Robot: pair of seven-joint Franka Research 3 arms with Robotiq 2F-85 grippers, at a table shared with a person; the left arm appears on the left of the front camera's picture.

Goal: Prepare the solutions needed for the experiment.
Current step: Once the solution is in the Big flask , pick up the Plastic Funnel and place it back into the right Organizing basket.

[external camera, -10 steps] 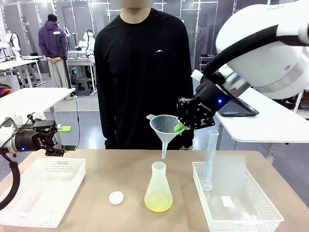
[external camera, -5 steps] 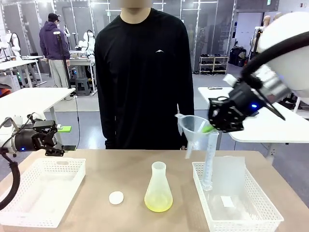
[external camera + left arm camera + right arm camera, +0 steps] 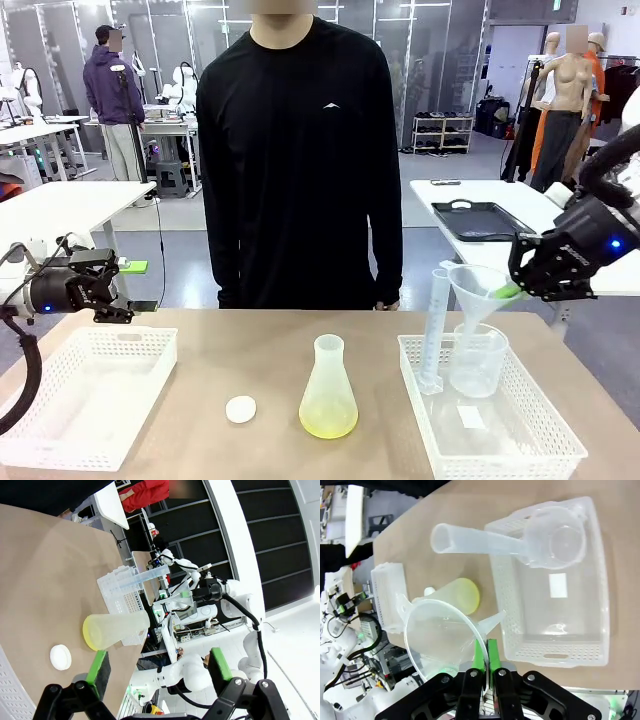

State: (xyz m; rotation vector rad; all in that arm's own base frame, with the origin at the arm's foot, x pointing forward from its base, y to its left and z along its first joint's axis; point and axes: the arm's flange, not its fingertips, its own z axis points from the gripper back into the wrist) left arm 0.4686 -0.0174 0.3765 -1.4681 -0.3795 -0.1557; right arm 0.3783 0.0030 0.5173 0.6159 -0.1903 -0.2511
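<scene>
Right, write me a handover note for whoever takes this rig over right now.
Right claw: shut on the rim of the clear plastic funnel, held above the clear beaker in the right-hand white mesh basket.
Left claw: open, empty, hovering at the table's left.
Pale yellow-green solution: shallow layer in the frosted conical flask, mid-table, uncapped; small white round cap beside it.
Done: liquid in the flask, funnel off it.
Left: probably set the funnel down in the basket, then cap the flask.

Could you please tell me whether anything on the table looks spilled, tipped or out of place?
Nothing stands out. The flask stands upright with the solution in its base, the cap lies beside it, the cylinder and beaker stand upright in the basket, and the right tool holds the funnel by its rim.
</scene>
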